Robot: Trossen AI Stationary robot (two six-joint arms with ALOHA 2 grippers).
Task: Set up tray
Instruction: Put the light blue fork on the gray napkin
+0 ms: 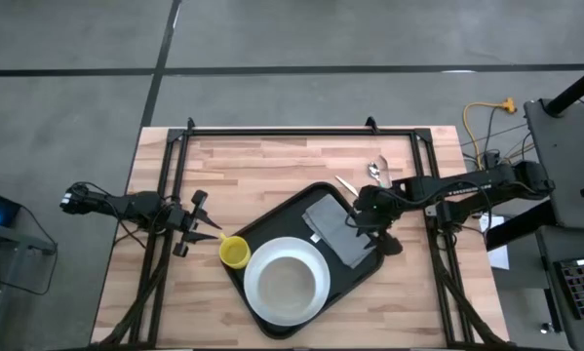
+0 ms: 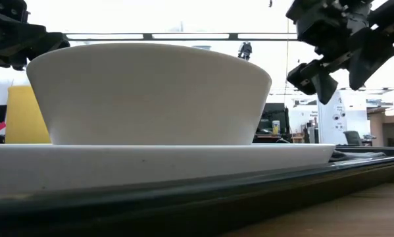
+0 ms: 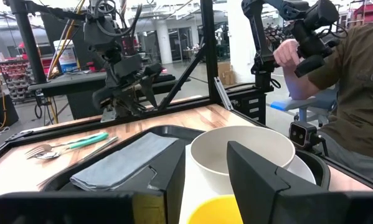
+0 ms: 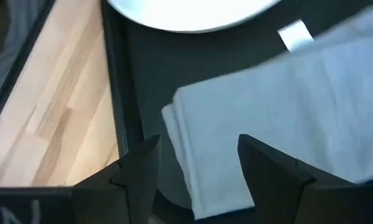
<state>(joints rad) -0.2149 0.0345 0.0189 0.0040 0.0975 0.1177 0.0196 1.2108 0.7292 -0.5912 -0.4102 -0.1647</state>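
High view: right gripper (image 1: 368,226), fingers apart over the napkin (image 1: 333,228), risks rucking it on the tray (image 1: 272,222); left gripper (image 1: 210,234) open by the yellow cup (image 1: 235,253)

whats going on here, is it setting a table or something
The robot is setting up a black tray. A white bowl on a plate and a folded grey napkin already sit in it. The right gripper hovers open over the napkin. The left gripper is at a yellow cup on the tray. Cutlery waits on the table.
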